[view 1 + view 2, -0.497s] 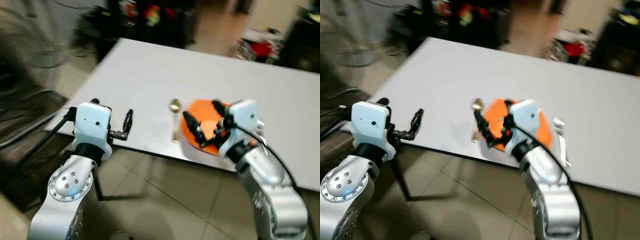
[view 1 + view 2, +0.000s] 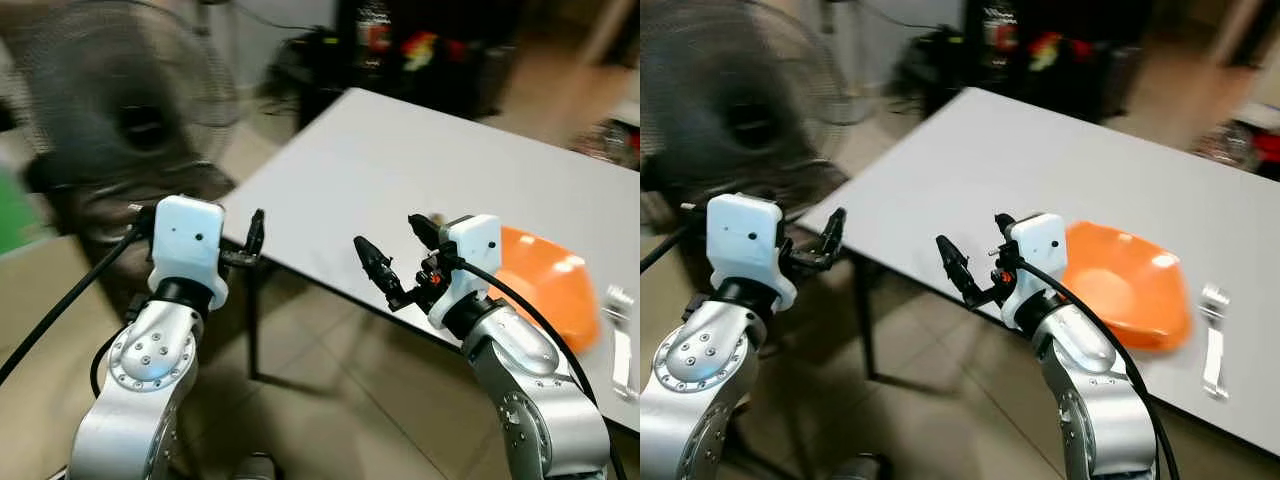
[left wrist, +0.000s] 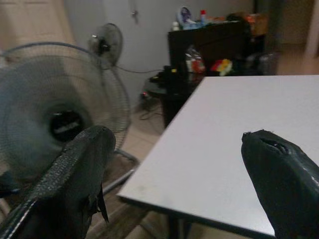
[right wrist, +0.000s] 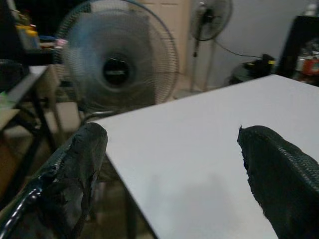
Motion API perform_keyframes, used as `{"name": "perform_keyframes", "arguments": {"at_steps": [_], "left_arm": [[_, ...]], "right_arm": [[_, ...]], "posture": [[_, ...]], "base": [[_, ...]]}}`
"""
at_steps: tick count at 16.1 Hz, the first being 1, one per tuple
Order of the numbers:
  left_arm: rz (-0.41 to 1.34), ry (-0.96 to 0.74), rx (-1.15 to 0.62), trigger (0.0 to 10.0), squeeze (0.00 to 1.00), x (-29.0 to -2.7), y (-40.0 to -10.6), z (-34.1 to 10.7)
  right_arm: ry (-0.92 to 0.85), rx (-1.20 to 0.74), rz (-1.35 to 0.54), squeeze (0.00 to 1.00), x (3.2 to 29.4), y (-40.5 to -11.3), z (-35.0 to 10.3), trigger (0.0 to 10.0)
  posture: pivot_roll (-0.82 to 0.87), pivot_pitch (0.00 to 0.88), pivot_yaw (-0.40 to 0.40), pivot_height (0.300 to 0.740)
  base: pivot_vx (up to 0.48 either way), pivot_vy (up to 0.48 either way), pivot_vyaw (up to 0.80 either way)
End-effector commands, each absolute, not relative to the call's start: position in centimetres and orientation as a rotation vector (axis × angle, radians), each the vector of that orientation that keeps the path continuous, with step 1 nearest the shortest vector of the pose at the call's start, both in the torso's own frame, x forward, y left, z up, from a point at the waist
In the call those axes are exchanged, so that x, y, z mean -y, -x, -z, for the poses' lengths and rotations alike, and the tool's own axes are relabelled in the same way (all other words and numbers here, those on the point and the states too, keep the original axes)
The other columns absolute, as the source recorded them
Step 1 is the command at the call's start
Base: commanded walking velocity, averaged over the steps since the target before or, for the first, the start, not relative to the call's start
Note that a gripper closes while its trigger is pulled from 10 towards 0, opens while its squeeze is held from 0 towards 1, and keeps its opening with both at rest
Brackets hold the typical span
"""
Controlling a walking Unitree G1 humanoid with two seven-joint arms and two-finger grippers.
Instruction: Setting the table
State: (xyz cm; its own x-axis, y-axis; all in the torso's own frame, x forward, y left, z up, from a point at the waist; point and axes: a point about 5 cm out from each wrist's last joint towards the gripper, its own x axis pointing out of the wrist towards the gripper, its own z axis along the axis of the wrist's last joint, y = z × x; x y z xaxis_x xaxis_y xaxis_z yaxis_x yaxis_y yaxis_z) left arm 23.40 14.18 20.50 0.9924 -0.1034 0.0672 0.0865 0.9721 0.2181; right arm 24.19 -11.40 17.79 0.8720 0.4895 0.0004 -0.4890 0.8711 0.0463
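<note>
The robot's head camera has swung to its left since half a second ago, bringing a large floor fan (image 2: 130, 120) into view at the left and pushing the orange bowl (image 2: 1127, 283) toward the right of the white table (image 2: 420, 170); the spoon seen earlier beside the bowl is now mostly hidden behind the right claw. The left claw (image 2: 250, 243) is raised just off the table's near-left corner, over the tiled floor (image 2: 330, 400), its two black fingers apart and holding nothing. The right claw (image 2: 975, 262), earlier over the bowl, now sits to the bowl's left at the table's near edge, fingers spread wide and empty. The orange bowl stands upright near that edge and appears empty, though motion blur softens it. To its right a silver fork (image 2: 1213, 340) lies on the table, apart from the bowl. In the right wrist view the floor fan stands beyond the table corner.
</note>
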Motion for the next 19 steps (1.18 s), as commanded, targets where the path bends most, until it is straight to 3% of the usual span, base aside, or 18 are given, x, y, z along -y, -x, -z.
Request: {"name": "perform_keyframes", "arguments": {"at_steps": [1, 4, 14, 19], "left_arm": [[0.115, -0.226, 0.048, 10.0, 0.0, -13.8, -23.6, -20.0], [0.068, -0.201, 0.037, 10.0, 0.0, -14.7, -23.6, -20.0], [0.1, -0.244, 0.053, 10.0, 0.0, -13.8, -24.1, -20.5], [0.045, -0.218, 0.018, 10.0, 0.0, -15.1, -24.0, -20.0]], "right_arm": [[-0.044, -0.017, -0.518, 1.0, 11.4, -24.5, -17.8, 10.0], [-0.086, -0.005, -0.469, 1.0, 11.5, -24.9, -17.8, 10.0], [-0.171, -0.085, -0.509, 1.0, 12.3, -26.4, -17.1, 10.0], [-0.225, -0.147, -0.515, 1.0, 11.1, -26.3, -15.8, 10.0]], "posture": [[-0.01, 0.004, -0.032, 0.74], [0.0, 0.001, -0.045, 0.74], [0.02, 0.018, -0.067, 0.74], [0.05, 0.029, -0.061, 0.74]], "base": [[0.0, 0.0, 0.8], [0.0, 0.0, 0.8], [0.0, 0.0, 0.8], [0.0, 0.0, 0.8]]}}
